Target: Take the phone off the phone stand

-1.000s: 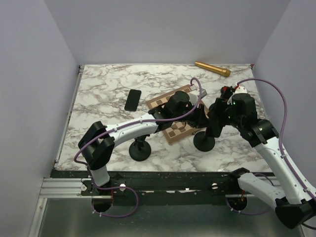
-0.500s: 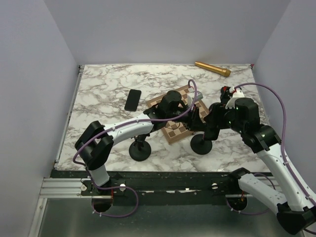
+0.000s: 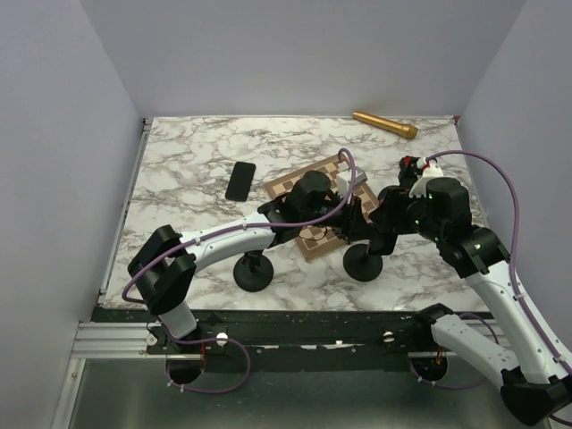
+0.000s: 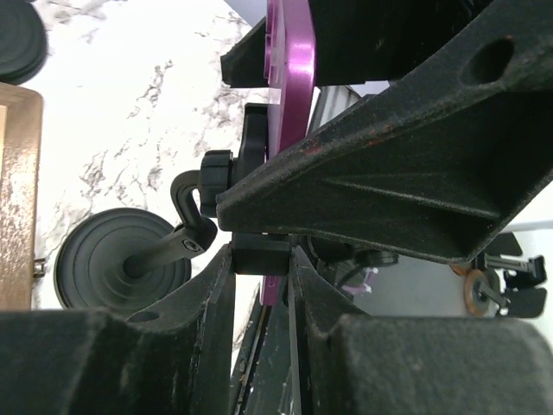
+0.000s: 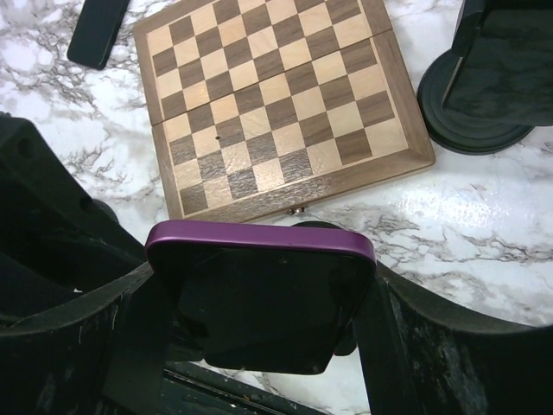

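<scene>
Your right gripper [image 5: 263, 277] is clamped on the phone [image 5: 259, 311], with one finger on each side edge. The phone's purple edge spans from finger to finger, above the chessboard [image 5: 276, 104]. Your left gripper [image 4: 262, 259] pinches the stand [image 4: 121, 259] at its cradle, touching the phone's edge. The phone's long axis runs along your right gripper.

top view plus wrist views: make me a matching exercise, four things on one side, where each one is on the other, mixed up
1 purple phone
2 phone stand
3 black phone
4 gold cylinder

a far edge of the table
b between the left claw's fingers
c flat, left of the chessboard
d between the right claw's fingers

Pairs: 1-d, 2-b, 3-c, 4-a
</scene>
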Robot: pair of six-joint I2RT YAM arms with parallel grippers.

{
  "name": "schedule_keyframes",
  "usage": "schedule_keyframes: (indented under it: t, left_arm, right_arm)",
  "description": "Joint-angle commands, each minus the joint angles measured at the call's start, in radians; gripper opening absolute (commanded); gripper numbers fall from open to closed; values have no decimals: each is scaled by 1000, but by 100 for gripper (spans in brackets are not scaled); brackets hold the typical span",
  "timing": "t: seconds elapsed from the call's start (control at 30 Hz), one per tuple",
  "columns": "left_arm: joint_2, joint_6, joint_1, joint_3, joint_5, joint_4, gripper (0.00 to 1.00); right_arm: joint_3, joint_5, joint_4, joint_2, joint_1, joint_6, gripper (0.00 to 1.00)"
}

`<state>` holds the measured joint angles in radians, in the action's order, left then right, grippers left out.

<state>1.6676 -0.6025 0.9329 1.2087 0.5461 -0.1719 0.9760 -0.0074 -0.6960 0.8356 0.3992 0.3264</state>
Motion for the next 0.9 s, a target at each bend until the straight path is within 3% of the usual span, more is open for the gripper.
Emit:
schedule_keyframes:
  t: [0.0,0.27,0.4,0.5,0.8,0.87]
  left_arm:
    - [-44,0,26,-15,-177,10,34]
    - [-1,10,26,70,-109,16,57]
    - [20,7,26,95,-75,8,56]
    - [15,-6,27,70,-63,-25,49]
    - [17,-21,32,37,-63,-44,52]
    - [29,-19,34,64,-69,-18,43]
  right_arm:
    - [13,-2,87,-9,3,61,1]
    - [21,3,69,-7,4,45,1]
    - [21,4,74,-5,3,45,1]
    - [27,4,75,-4,4,44,1]
    - [28,4,81,7,4,48,1]
    - [27,37,81,10,4,48,1]
